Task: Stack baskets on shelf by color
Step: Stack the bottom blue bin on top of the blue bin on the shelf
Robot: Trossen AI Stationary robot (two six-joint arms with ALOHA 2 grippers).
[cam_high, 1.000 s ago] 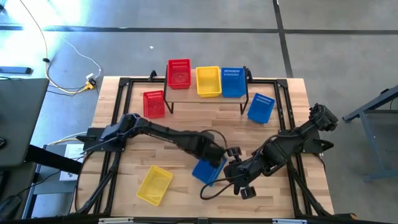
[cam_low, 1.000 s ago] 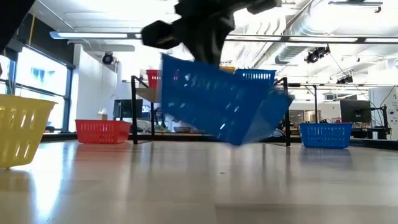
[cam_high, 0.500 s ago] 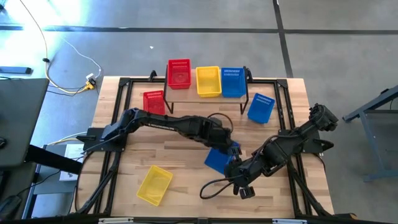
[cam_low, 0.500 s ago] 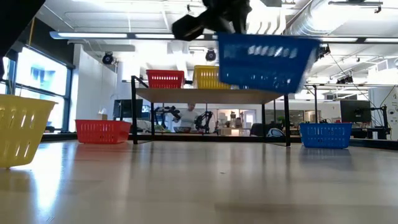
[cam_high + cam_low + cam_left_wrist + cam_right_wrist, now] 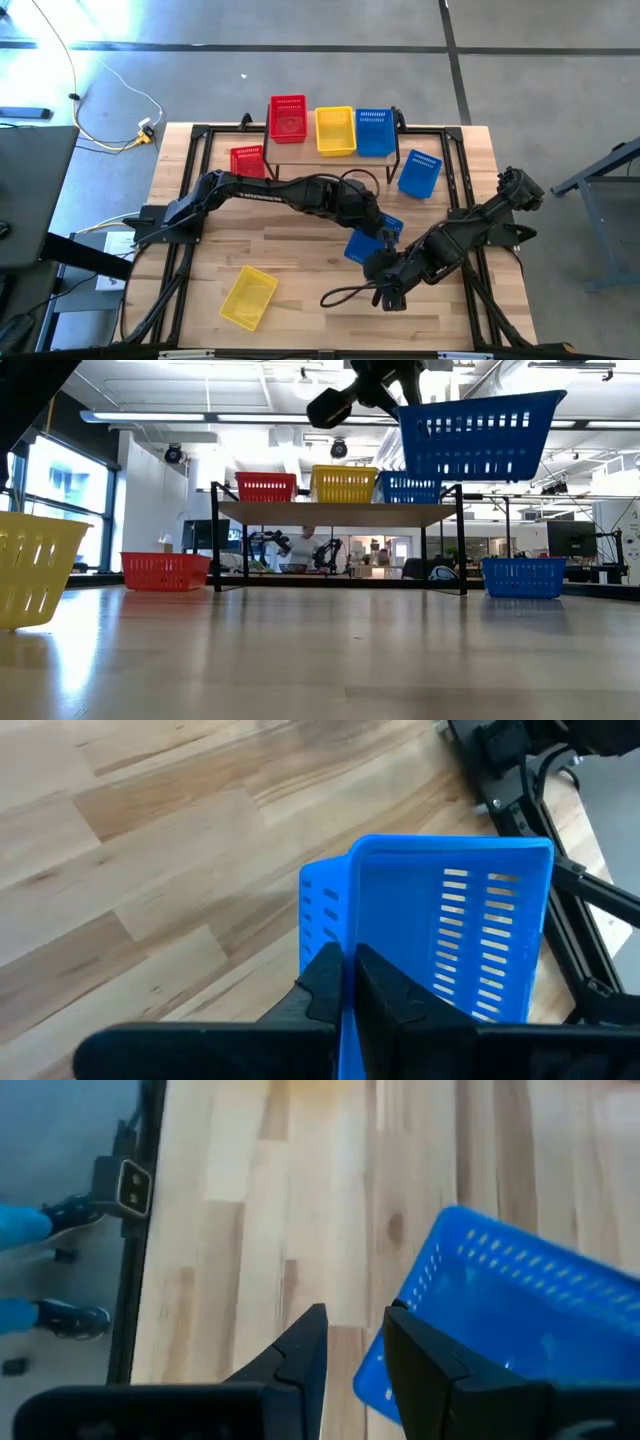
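My left gripper (image 5: 385, 232) is shut on a blue basket (image 5: 370, 242), which hangs high over the table's middle right, level and open side up in the low view (image 5: 480, 435). My right gripper (image 5: 372, 266) stands open just on the basket's near side with nothing between its fingers (image 5: 355, 1342). On the shelf (image 5: 340, 512) at the far edge sit a red basket (image 5: 288, 118), a yellow basket (image 5: 335, 130) and a blue basket (image 5: 375, 131), side by side on their bottoms. My left gripper pinches one wall of the blue basket at its rim (image 5: 349, 955), one finger inside the basket and one outside. The fingers slant down onto it from the table's left side. The basket is lifted clear of the table and hangs about level, open side up.
Three more baskets rest on the tabletop: a red one (image 5: 247, 166) left of the shelf, a blue one (image 5: 419, 172) right of it, and a yellow one (image 5: 249, 297) at the near left. Black frame rails (image 5: 190, 170) run along the table's sides.
My left gripper has gone up and toward the table's far right, still shut on the blue basket. The basket hung tilted low over the table; now it is higher and about level.
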